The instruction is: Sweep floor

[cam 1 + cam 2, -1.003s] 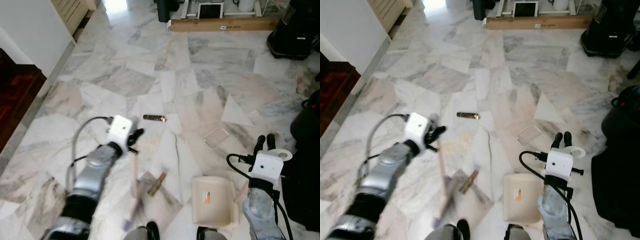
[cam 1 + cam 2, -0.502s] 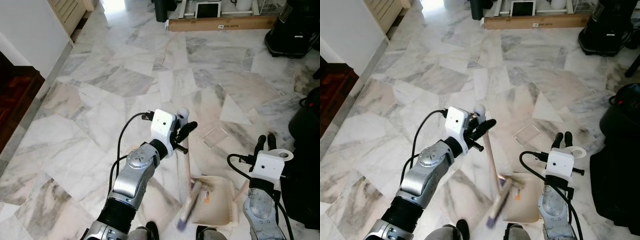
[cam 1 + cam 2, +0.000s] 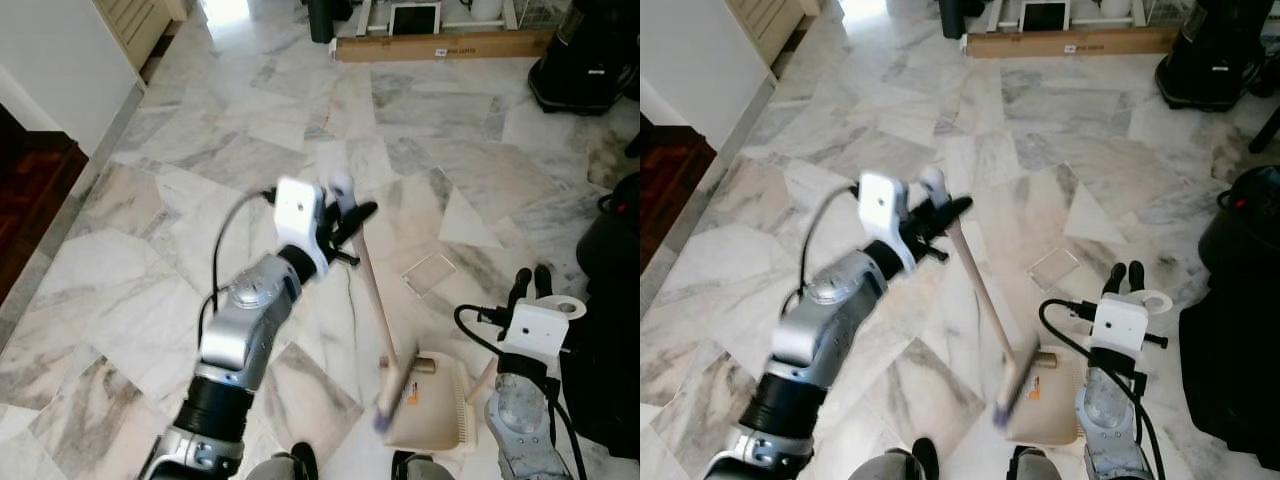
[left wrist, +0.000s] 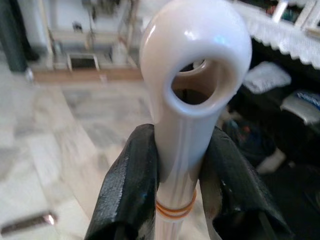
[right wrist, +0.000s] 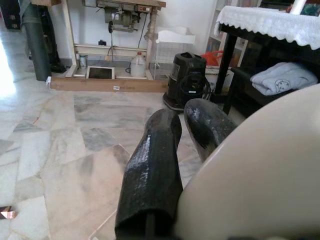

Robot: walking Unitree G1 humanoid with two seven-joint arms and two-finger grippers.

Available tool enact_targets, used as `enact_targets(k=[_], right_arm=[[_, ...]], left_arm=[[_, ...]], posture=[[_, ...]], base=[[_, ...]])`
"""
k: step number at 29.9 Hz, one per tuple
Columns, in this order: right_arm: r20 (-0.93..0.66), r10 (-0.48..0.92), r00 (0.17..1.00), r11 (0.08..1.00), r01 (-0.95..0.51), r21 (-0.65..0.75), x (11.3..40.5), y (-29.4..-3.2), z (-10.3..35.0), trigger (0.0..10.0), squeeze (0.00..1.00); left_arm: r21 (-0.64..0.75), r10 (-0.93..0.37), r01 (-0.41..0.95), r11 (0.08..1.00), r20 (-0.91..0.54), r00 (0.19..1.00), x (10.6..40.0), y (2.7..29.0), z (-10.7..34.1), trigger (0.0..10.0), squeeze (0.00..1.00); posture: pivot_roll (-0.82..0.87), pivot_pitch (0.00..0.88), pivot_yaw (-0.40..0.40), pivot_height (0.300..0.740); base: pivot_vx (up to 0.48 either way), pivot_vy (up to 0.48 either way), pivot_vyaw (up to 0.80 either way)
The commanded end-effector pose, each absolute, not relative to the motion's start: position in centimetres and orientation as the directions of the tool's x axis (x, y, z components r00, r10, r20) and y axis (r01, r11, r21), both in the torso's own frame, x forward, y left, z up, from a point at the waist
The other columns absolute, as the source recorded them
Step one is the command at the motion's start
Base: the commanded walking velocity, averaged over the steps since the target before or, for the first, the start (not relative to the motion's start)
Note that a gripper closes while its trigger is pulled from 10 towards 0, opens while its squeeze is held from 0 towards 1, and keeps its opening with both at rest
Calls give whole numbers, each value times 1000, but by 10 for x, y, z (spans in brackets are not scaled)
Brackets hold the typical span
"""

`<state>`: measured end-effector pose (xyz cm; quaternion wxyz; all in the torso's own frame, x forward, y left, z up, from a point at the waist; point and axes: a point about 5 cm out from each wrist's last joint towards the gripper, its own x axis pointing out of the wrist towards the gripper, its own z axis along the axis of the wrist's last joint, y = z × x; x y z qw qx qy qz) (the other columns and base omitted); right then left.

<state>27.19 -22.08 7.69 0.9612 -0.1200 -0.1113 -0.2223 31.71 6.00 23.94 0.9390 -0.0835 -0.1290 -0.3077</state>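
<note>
Over the marble floor (image 3: pixel 120 300), at about ten o'clock from the picture's middle, the left gripper (image 3: pixel 340 222) is raised with its two black fingers (image 4: pixel 127 190) pinching the broom (image 3: pixel 375 305) just below the looped white end of the handle. From that grip the broom's long axis slants down toward five o'clock, so the handle end points up to eleven o'clock and the blurred brush head sits low, at the left edge of the cream dustpan (image 3: pixel 440 420). A small brown cylinder (image 3: pixel 425 366) lies just at the dustpan's mouth, beside the brush head. At four o'clock the right gripper (image 3: pixel 531 284) rises above the dustpan's handle, its black fingers apart beside the pale handle, tips pointing to twelve o'clock. A clear square tile piece (image 3: pixel 431 272) lies near.
</note>
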Motion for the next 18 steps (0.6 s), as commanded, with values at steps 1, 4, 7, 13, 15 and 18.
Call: enact_targets(k=[1, 4, 7, 13, 15, 18], right_arm=[[80, -434, 897, 872, 441, -212, 258, -220, 40, 10000, 0], [77, -445, 892, 872, 451, -190, 264, -223, 43, 10000, 0], [66, -457, 887, 872, 462, -165, 269, -225, 45, 10000, 0], [50, -486, 872, 867, 489, -97, 279, -228, 49, 10000, 0], [47, -494, 868, 866, 496, -59, 282, -228, 52, 10000, 0], [28, -501, 865, 865, 501, 18, 292, -229, 57, 10000, 0]], left_arm=[[-84, -546, 614, 785, 377, 748, 310, 65, 262, 10000, 0], [-86, -525, 606, 791, 414, 744, 303, 71, 277, 10000, 0], [-84, -511, 593, 801, 422, 749, 304, 74, 279, 10000, 0], [-50, -462, 523, 851, 405, 789, 308, 88, 269, 10000, 0], [13, -464, 495, 869, 373, 804, 309, 93, 258, 10000, 0], [129, -464, 447, 885, 311, 830, 312, 100, 230, 10000, 0]], posture=[[73, 183, 167, 740], [76, 142, 159, 740], [82, 93, 150, 740], [78, 27, 137, 740], [69, 0, 126, 740], [44, 0, 99, 740]], base=[[0, 0, 0], [0, 0, 0], [0, 0, 0], [0, 0, 0], [0, 0, 0], [0, 0, 0]])
